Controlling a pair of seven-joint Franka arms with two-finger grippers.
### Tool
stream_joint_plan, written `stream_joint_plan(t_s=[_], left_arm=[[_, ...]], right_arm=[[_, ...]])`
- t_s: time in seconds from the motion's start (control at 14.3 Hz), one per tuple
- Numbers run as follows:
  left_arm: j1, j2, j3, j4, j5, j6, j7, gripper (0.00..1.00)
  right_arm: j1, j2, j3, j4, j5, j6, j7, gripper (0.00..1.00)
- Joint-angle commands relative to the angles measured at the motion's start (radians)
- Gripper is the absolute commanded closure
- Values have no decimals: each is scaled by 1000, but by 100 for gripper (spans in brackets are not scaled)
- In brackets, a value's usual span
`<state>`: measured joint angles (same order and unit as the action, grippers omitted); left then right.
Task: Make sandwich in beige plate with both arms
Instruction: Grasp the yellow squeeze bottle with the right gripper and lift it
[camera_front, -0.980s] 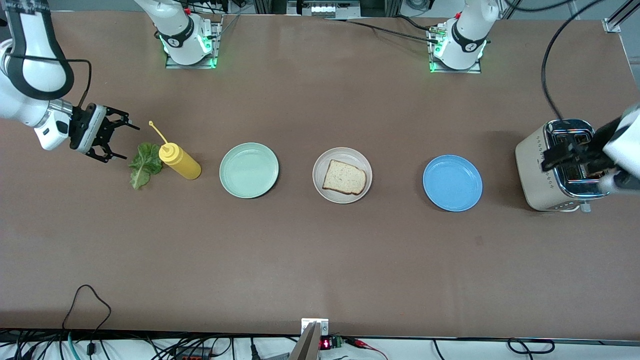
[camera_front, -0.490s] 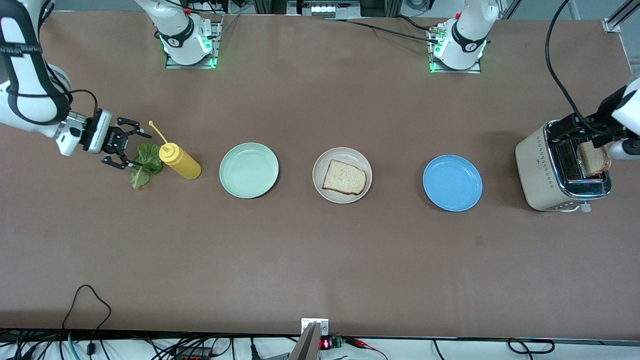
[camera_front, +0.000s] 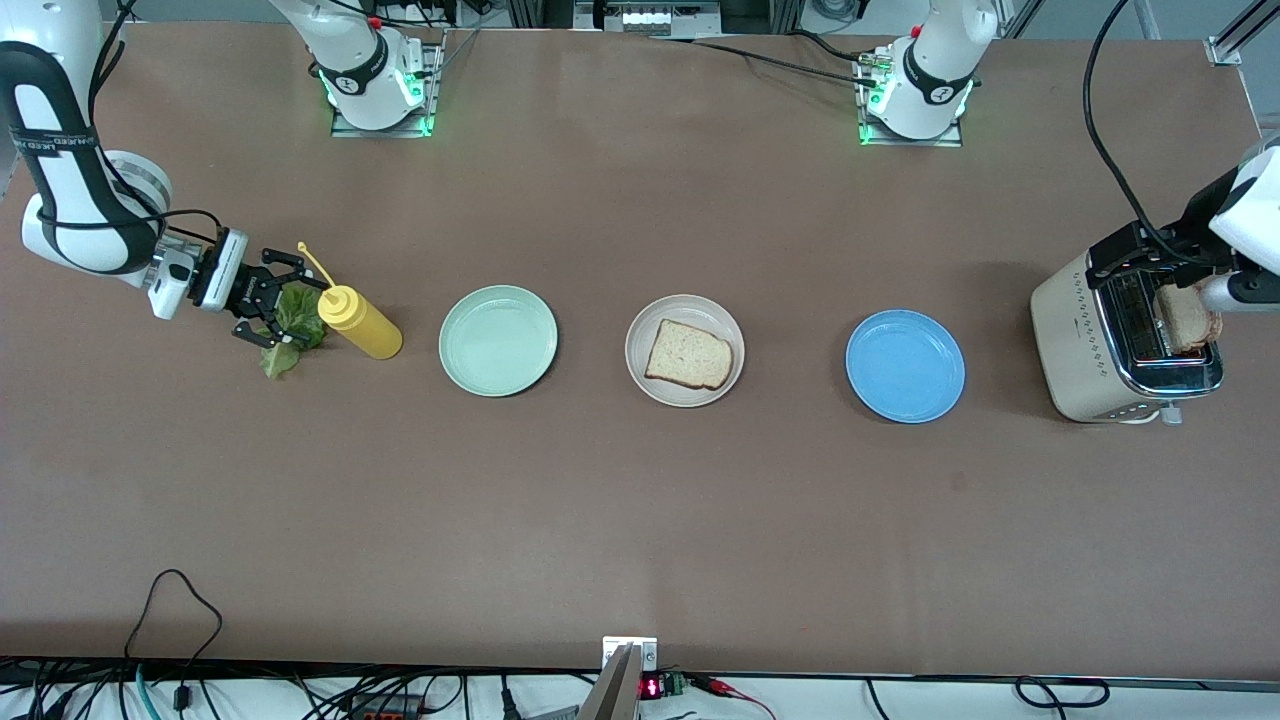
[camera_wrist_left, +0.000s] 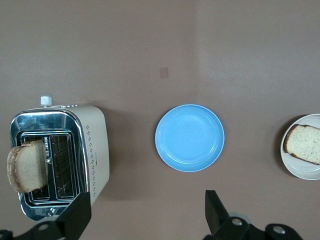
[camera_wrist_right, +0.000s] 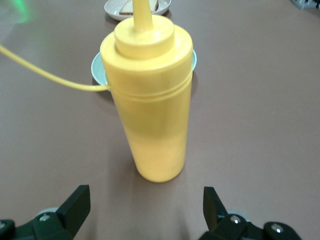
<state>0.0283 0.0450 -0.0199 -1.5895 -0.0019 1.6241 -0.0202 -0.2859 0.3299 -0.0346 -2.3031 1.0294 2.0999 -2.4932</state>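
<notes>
The right arm comes in low along its end of the table, forearm nearly level, and its right gripper (camera_front: 282, 307) points sideways at the yellow bottle (camera_front: 360, 323), fingers spread wide and holding nothing. The lettuce leaf (camera_front: 287, 330) lies on the table right under those fingers, clear of the bottle.

The left arm hangs over the toaster (camera_front: 1125, 340) at its own end of the table. In the left wrist view the left gripper (camera_wrist_left: 145, 214) looks straight down — fingers wide apart, empty. One slice of bread (camera_front: 1186, 317) stands up out of a toaster slot.

The beige plate (camera_front: 685, 350) sits mid-table between the green plate (camera_front: 498, 340) and the blue plate (camera_front: 905, 366), with the other bread slice (camera_front: 688, 355) lying flat on it.
</notes>
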Motion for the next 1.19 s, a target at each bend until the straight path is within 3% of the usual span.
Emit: stream_joint_plan(t_s=[0.0,0.91,0.98,1.12], left_arm=[[5,-28,-2,-26,-17,-3,-6,0],[5,-20,8,-20,-20,-17,-6,0],[5,-20,8,-18,-20,-16,-6,0],[5,-19,5,-20,-20,-20,-3,0]], right_arm=[[-6,24,33,5,79,-27,-38,0],[20,52,90,5,195,-32,-69,1],[22,52,93,7,195,-31,-69,11],[24,51,94,7,195,-31,-82,62]])
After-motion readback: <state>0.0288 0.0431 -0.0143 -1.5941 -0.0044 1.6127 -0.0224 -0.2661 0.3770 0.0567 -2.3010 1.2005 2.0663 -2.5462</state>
